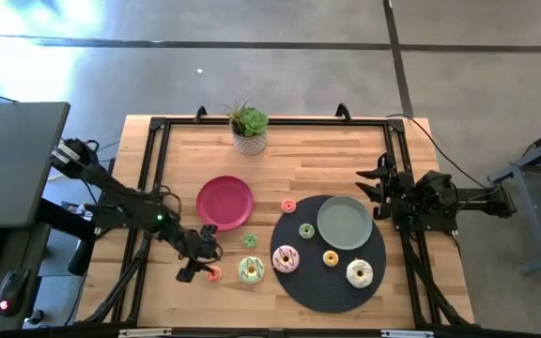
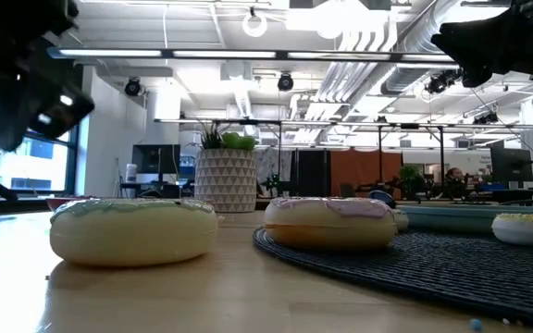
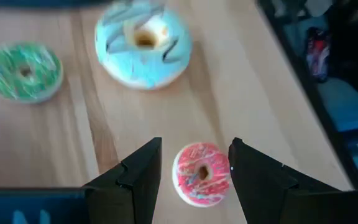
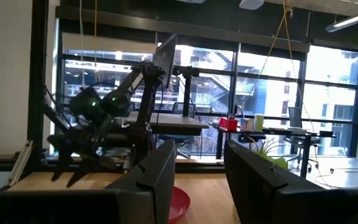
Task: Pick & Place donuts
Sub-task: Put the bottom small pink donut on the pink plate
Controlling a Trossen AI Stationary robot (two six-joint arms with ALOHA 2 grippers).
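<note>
My left gripper [image 1: 207, 269] is low over the table's near left part and open. Its fingers stand on either side of a tiny red donut [image 3: 202, 174] that lies flat on the wood [image 1: 214, 273]. Just beyond lie the pale green donut [image 3: 143, 40] [image 1: 251, 270] and a tiny green donut [image 3: 23, 70] [image 1: 250, 241]. The pink donut [image 1: 285, 258], white donut [image 1: 360, 273], a tiny yellow one [image 1: 331, 258] and a tiny greenish one [image 1: 306, 230] lie on a dark round mat [image 1: 322, 286]. A tiny orange donut [image 1: 288, 206] sits on the wood. My right gripper [image 1: 376, 183] waits open at the table's right side.
A magenta plate [image 1: 224, 202] lies left of centre. A grey-green plate [image 1: 345, 222] rests on the mat's far part. A potted plant [image 1: 249, 131] stands at the far edge. A black frame [image 1: 153, 160] borders the table. Bare wood lies between the plates and the plant.
</note>
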